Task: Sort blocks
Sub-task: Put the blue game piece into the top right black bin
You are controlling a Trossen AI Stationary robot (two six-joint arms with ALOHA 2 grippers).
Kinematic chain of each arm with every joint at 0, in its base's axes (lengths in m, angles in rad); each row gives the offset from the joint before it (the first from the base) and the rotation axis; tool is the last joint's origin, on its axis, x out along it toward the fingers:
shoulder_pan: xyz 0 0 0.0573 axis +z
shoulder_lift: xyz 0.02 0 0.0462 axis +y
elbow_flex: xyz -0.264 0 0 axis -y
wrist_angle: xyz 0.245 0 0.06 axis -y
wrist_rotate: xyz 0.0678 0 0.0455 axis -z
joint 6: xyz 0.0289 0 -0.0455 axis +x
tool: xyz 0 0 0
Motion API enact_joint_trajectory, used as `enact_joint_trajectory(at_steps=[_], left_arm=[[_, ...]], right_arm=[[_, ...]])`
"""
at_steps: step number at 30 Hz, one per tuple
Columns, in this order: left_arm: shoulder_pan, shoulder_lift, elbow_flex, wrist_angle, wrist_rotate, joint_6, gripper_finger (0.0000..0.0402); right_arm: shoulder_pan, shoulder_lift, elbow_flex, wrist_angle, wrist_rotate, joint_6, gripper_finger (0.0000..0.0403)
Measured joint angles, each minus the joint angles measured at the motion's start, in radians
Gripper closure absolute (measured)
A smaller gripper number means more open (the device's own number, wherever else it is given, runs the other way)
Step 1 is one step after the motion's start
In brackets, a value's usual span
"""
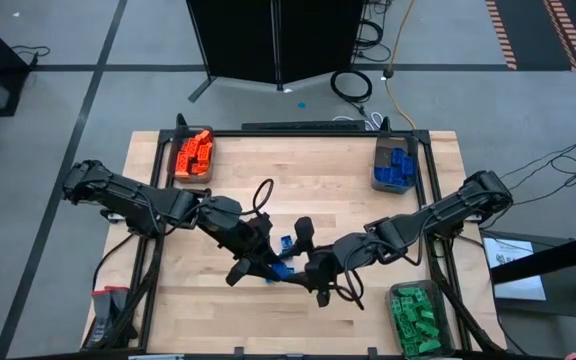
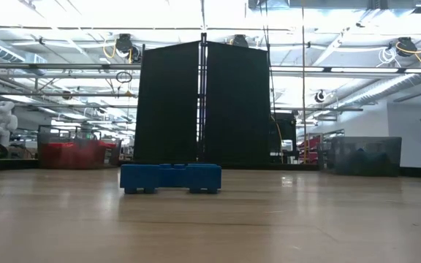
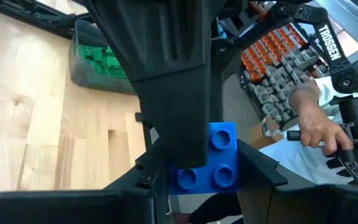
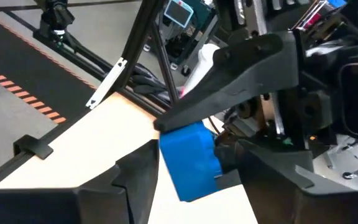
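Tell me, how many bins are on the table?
3: orange-filled bin, far left corner; blue-filled bin, far right corner; green-filled bin, near right corner. None seems hidden.

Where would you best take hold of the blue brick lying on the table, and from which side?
Grip the blue brick mid-length across its long side walls, coming straight down: it lies flat, long and low.

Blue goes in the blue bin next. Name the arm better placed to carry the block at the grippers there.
Right, probably. The left gripper and right gripper both meet at the blue block mid-table, but the blue bin sits on the right arm's side.
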Motion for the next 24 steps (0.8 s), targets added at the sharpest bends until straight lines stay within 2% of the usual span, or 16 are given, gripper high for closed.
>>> enact_joint_trajectory(at_steps=[6,12,18,20,24], left_arm=[[0.000,0.000,0.000,0.001,0.000,0.000,0.0274],[0.000,0.000,-0.001,-0.004,0.011,-0.004,0.0274],[0.000,0.001,-0.001,-0.005,0.006,-0.005,0.0274],[-0.001,0.001,-0.001,-0.004,-0.001,-0.005,0.0252],[0.000,0.000,-0.001,-0.002,-0.019,-0.002,0.0174]], right_arm=[[-0.001,0.006,0.000,0.003,0.027,-0.017,0.0232],[-0.001,0.018,0.000,0.004,0.020,-0.084,0.0319],[0.001,0.019,0.000,0.003,0.020,-0.102,0.0324],[0.002,0.019,0.000,0.002,0.021,-0.089,0.0324],[0.004,0.020,0.000,-0.009,0.030,-0.045,0.0324]])
